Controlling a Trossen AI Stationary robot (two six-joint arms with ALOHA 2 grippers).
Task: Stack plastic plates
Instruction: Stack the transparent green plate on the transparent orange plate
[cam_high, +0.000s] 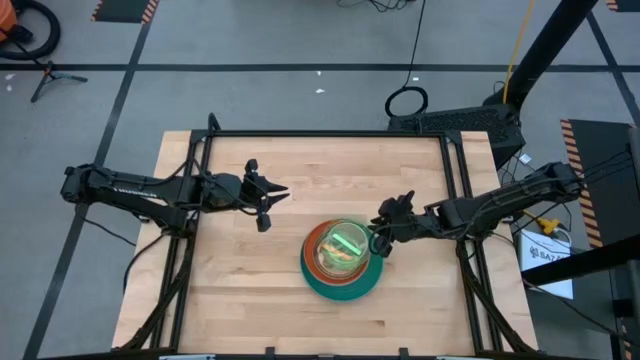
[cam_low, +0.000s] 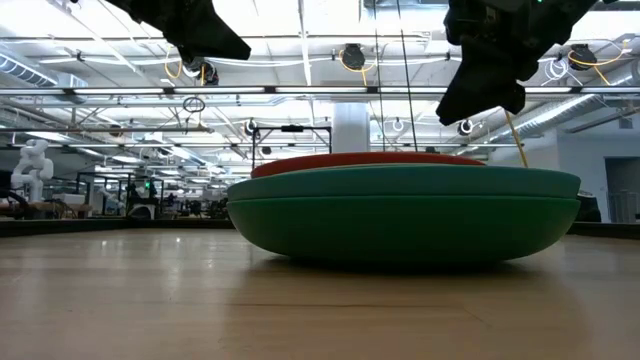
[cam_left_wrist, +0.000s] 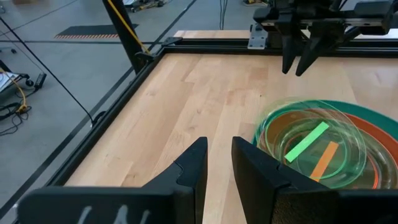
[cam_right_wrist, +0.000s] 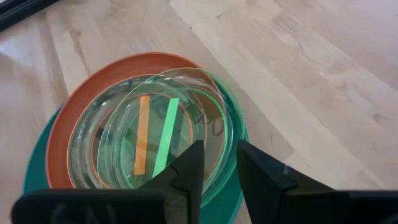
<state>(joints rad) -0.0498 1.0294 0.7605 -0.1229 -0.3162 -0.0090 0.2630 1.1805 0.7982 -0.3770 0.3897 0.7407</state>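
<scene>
The plates stand in one stack (cam_high: 342, 262) right of the table's middle. In the low view two large green and teal plates (cam_low: 400, 215) are at the bottom, with a red-orange rim above them. Translucent small plates (cam_right_wrist: 143, 137) lie on top, the lime-edged one (cam_left_wrist: 311, 143) shifted toward the right arm. My right gripper (cam_right_wrist: 219, 158) hovers over the stack's right rim, open by a narrow gap, and is clear of the plates in the low view (cam_low: 485, 100). My left gripper (cam_high: 272, 203) waits left of the stack, narrowly open (cam_left_wrist: 220, 158).
A black frame rail (cam_high: 330, 133) runs along the table's far edge and down both sides. Bare wood (cam_high: 240, 300) lies near and left of the stack. Beyond the table are floor cables and equipment.
</scene>
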